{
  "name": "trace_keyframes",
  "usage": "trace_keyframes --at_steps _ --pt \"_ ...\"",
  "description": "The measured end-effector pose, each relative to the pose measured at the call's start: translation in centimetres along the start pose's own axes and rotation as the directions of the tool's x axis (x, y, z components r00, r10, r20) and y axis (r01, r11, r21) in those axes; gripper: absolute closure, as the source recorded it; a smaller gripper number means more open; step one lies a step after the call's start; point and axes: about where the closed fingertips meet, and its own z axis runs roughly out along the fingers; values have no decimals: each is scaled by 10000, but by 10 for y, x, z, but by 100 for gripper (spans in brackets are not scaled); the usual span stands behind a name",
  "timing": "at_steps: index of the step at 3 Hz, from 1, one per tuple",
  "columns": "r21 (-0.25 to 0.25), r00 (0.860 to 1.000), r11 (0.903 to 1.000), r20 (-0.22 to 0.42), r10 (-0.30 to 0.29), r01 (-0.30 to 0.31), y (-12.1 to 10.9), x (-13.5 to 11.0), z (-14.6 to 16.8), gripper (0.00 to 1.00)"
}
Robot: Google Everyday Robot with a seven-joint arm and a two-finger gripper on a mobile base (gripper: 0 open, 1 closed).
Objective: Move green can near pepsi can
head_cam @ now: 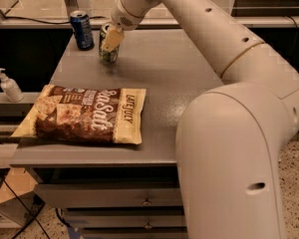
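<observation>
The green can (107,51) stands upright on the grey table (164,78) near its far left corner. My gripper (111,39) reaches down from the arm above and is opening around the green can, its pale finger (112,38) across the can's front. The pepsi can (82,30), dark blue with a silver top, stands just to the left of the green can at the table's back left edge, a small gap between them.
A large brown chip bag (84,114) lies flat on the table's front left. A white pump bottle (9,85) stands on a shelf left of the table. My arm's big white body (229,148) fills the right side. Drawers (114,198) sit below the tabletop.
</observation>
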Motion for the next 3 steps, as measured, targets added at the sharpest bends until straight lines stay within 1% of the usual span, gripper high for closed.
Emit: trace_keyframes --at_steps 1,2,3 --pt "-128 9997 9999 235 26 -23 -4 -9 10 59" --pt "-226 9995 9997 329 42 -35 -8 -14 18 36" --pt "-257 9993 9994 296 229 -221 -12 -9 21 13"
